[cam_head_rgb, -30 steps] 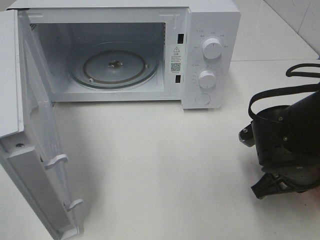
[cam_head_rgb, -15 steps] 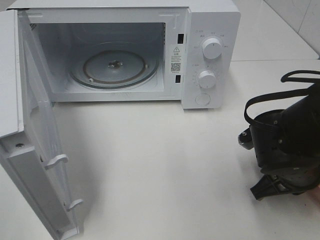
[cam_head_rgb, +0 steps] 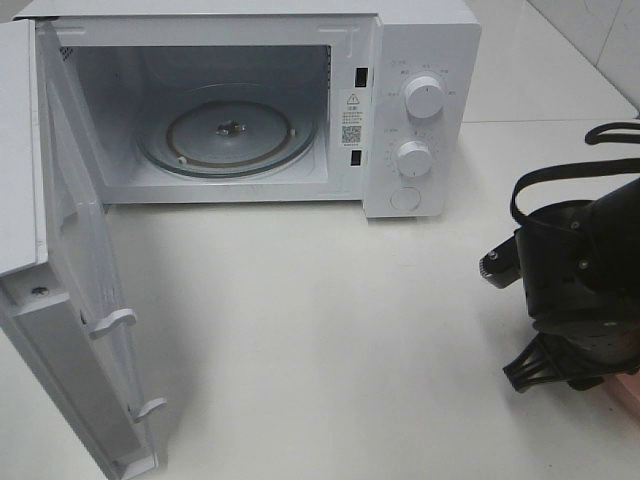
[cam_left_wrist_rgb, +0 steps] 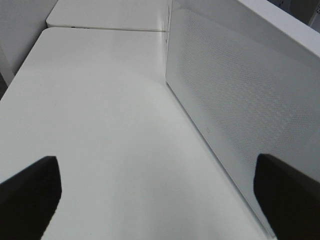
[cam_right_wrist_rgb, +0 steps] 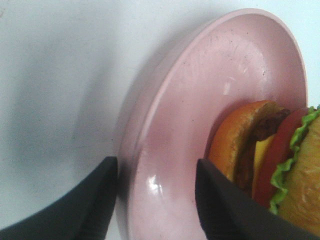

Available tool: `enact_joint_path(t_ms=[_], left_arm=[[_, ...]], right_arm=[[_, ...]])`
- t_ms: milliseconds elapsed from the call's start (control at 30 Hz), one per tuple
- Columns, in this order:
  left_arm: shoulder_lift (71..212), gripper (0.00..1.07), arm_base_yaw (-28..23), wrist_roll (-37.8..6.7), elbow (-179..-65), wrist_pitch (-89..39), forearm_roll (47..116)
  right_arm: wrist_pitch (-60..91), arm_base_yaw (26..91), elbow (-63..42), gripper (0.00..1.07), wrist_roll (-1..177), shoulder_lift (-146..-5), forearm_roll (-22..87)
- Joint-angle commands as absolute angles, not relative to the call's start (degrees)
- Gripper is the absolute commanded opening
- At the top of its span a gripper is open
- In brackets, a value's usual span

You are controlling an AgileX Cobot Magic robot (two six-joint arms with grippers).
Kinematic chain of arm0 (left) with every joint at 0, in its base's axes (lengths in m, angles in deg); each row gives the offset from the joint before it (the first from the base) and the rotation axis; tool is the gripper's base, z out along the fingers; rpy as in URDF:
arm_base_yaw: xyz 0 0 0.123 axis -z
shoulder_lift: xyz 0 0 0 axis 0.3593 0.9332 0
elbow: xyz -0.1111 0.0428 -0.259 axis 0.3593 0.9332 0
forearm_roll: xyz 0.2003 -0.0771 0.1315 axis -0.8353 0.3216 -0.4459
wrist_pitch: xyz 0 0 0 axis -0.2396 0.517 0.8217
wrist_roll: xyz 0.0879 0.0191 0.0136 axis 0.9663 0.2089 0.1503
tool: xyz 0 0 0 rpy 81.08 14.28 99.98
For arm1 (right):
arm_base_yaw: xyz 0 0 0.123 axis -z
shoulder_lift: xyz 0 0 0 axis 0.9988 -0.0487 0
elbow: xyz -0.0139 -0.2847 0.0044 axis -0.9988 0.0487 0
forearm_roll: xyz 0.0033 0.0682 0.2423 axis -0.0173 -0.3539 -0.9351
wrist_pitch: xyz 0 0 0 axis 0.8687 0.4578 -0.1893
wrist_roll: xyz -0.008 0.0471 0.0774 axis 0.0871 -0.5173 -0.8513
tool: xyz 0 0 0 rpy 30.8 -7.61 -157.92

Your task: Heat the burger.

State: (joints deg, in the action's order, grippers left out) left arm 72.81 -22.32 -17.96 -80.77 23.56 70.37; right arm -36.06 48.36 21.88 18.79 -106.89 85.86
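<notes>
Seen from above: microwave across the upper half of the frame, door swung wide at left, glass turntable bare. Burger not visible in this view; only a pink sliver of plate at the lower right edge, under the right arm.

Right wrist view: right claw with fingers parted, one dark finger outside the pink plate's rim, the other over the plate's floor, rim running between them. No longer closed on the rim, so far as can be told. Burger at right of frame, on the plate just beyond the inner finger, layers stacked sideways in this view: bun, patty, cheese, tomato, lettuce.

Left claw spread wide, holding nothing, over bare bench beside the door's outer face.

Right arm about where it was. Likely next: the right claw drawn up and away, plate and burger left on the bench.
</notes>
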Motion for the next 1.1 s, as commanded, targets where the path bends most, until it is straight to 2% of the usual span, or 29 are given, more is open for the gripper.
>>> enact_joint_path(t_ms=[33,200,467,567,767,1100], left_arm=[[71.61,1.00,-22.43,-18.13,-80.49,23.22,70.48],[71.61,1.00,-22.43,-18.13,-80.49,23.22,70.48],[71.61,1.00,-22.43,-18.13,-80.49,23.22,70.48],[71.61,1.00,-22.43,-18.13,-80.49,23.22,70.48],[71.61,1.00,-22.43,-18.13,-80.49,23.22,70.48],[71.61,1.00,-22.43,-18.13,-80.49,23.22,70.48]], right_arm=[[-36.98,48.48,21.82,0.48,21.54,-103.97,84.03],[-34.11,48.48,21.82,0.50,29.22,-96.98,78.47],[-30.85,48.48,21.82,0.69,40.28,-84.08,71.42],[-31.36,48.48,21.82,0.72,42.62,-80.25,68.90],[-32.85,48.48,21.82,0.73,48.41,-72.63,62.37],[-42.25,48.48,21.82,0.73,64.91,-58.24,43.35]])
